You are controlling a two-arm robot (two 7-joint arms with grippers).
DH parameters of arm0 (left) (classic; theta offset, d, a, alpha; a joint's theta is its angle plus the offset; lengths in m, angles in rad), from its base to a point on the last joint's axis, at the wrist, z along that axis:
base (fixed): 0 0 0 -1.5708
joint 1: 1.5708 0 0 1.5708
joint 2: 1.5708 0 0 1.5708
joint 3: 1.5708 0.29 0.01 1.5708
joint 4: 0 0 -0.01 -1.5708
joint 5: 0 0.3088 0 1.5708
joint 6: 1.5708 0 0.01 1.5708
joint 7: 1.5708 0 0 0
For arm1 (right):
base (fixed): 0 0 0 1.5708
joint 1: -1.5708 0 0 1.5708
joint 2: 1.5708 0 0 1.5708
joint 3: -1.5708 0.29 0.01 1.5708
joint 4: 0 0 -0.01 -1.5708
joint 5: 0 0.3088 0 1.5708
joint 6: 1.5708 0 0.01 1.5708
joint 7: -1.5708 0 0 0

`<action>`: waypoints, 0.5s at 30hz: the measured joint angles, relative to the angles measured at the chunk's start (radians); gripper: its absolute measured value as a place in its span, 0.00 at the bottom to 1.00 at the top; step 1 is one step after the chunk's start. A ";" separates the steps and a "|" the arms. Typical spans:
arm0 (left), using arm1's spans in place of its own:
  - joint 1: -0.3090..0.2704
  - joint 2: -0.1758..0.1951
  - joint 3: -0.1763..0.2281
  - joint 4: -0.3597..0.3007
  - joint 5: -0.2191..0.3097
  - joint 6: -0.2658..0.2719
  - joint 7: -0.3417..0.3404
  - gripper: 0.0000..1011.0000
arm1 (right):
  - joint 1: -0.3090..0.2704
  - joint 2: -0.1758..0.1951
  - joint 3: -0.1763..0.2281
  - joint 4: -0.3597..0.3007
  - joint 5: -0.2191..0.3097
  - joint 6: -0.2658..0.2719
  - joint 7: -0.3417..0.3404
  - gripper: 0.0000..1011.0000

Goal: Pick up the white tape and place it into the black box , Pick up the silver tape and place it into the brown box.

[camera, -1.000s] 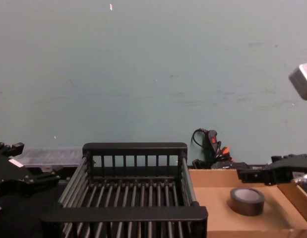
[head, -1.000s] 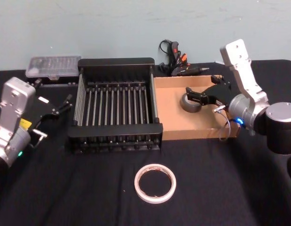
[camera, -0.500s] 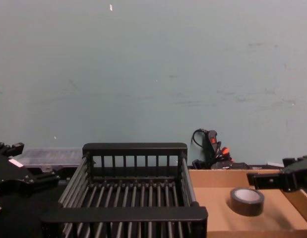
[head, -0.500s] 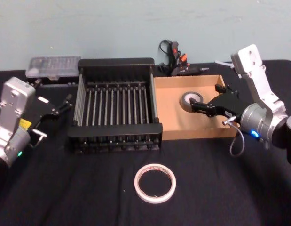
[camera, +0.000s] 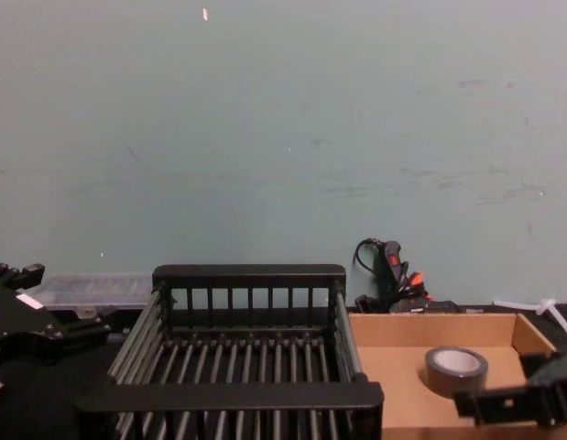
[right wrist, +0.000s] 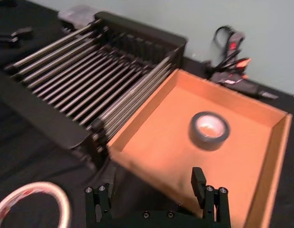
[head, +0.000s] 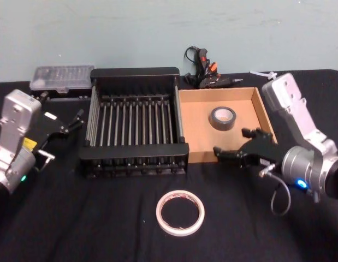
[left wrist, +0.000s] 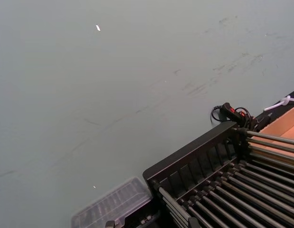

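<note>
The silver tape (head: 222, 118) lies flat on the floor of the brown box (head: 258, 99), with nothing touching it. My right gripper (head: 231, 143) hangs open and empty over that box's front wall, nearer me than the roll. In the right wrist view its fingers (right wrist: 97, 199) stand wide apart, the silver tape (right wrist: 209, 129) beyond them. The white tape (head: 180, 212) lies flat on the black table in front of the black box (head: 134, 149), and shows at the corner as the white tape (right wrist: 30, 209). My left gripper (head: 77, 119) is parked open, left of the black box.
A clear plastic case (head: 62, 77) sits behind the black box at the left. A glue gun with cables (head: 203, 71) lies behind the brown box, a small white piece (head: 262, 73) to its right. Black cloth covers the table around the white tape.
My right gripper has drawn back from the silver tape toward the front of the brown box, leaving the roll lying there. The left arm has not moved.
</note>
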 joint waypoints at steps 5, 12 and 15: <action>0.000 0.000 0.000 0.000 0.000 0.000 0.000 0.99 | -0.028 0.018 -0.022 -0.031 0.015 0.026 0.008 0.99; 0.000 0.000 0.000 0.000 0.000 0.000 0.000 0.99 | -0.052 0.038 -0.056 -0.058 0.025 0.053 0.014 0.99; 0.000 0.000 0.000 0.000 0.000 0.000 0.000 0.99 | -0.060 0.045 -0.071 -0.066 0.026 0.064 0.015 0.99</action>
